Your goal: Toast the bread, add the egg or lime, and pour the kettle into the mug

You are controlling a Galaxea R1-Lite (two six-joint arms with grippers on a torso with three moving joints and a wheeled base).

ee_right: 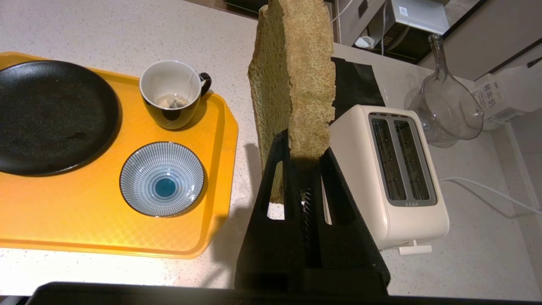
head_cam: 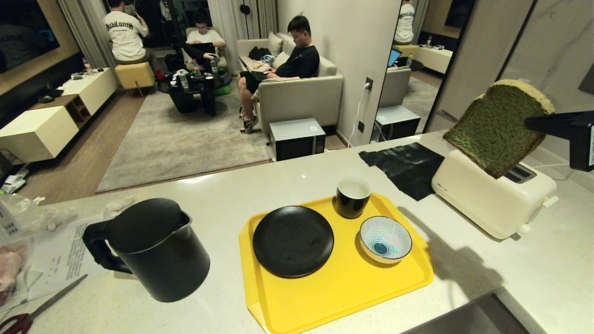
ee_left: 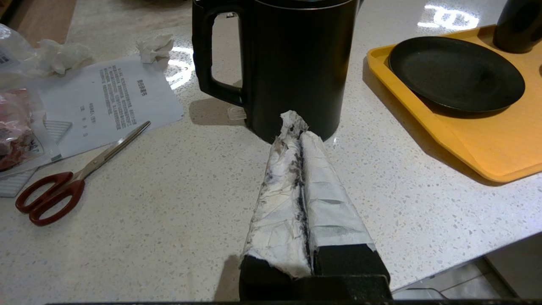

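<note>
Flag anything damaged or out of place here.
The left claw is shut, its fingers wrapped in torn, soot-stained white paper, frayed at the tip. Crumpled tissue and scissors litter the counter.

Green bread (head_cam: 494, 130), yellow tray (head_cam: 343, 292)

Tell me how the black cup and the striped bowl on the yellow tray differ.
The mug is glossy black outside and plain white inside; the bowl has fine blue-white stripes around a blue centre. The mug is taller and narrower; the bowl is wider and shallower. The mug holds a teabag; the bowl looks empty. Both stand upright on the yellow tray.
</note>
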